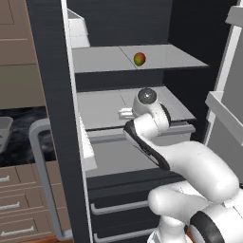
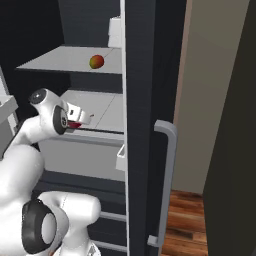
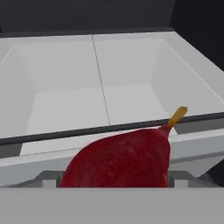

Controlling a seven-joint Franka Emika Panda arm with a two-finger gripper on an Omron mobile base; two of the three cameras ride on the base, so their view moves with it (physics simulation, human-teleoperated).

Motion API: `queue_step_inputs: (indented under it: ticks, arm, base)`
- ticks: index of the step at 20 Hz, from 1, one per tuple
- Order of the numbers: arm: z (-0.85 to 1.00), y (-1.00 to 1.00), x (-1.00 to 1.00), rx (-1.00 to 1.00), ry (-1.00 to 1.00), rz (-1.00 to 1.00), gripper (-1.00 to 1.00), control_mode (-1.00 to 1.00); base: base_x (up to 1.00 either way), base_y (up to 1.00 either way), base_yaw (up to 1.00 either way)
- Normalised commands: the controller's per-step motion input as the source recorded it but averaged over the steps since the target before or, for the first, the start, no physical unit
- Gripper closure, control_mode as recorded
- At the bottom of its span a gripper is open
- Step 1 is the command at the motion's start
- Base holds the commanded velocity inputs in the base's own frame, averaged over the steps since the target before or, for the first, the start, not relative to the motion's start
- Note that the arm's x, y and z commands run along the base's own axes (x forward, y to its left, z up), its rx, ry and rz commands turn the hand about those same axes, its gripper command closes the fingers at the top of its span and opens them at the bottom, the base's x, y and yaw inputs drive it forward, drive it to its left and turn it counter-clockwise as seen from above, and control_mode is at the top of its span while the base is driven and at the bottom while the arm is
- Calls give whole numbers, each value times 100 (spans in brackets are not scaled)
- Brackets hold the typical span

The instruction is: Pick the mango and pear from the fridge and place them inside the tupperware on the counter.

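The fridge [image 1: 54,95] stands open. A red-green mango [image 1: 139,59] [image 2: 96,61] lies on its upper light grey shelf. My gripper [image 1: 126,113] [image 2: 80,120] hovers over the second shelf, one level below the mango, and is shut on the pear. The pear [image 3: 122,159] is dark red with an orange stem, sits close between the jaws in the hand view, and shows as a red patch [image 2: 74,124] at the hand. At the far left, the grey tupperware [image 1: 4,129] sits on the black marbled counter [image 1: 21,142], cut off by the picture edge.
The dark door edge with its silver bar handle [image 1: 40,180] stands between fridge and counter. A light grey bin [image 3: 65,70] lies below the pear. White door bins [image 1: 223,114] hang on the right. Drawers [image 1: 118,209] fill the fridge's lower part.
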Motion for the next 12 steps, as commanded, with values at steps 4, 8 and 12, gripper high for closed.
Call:
queue_step_inputs:
  ticks: [4,8,12]
  arm:
    - [61,-34,-96,0,13,0,100,-100]
    - [54,-33,-93,1,11,0,100,-100]
    - [61,-31,-85,0,1,0,100,-100]
  base:
    - [0,0,0]
    - [0,0,0]
    - [0,0,0]
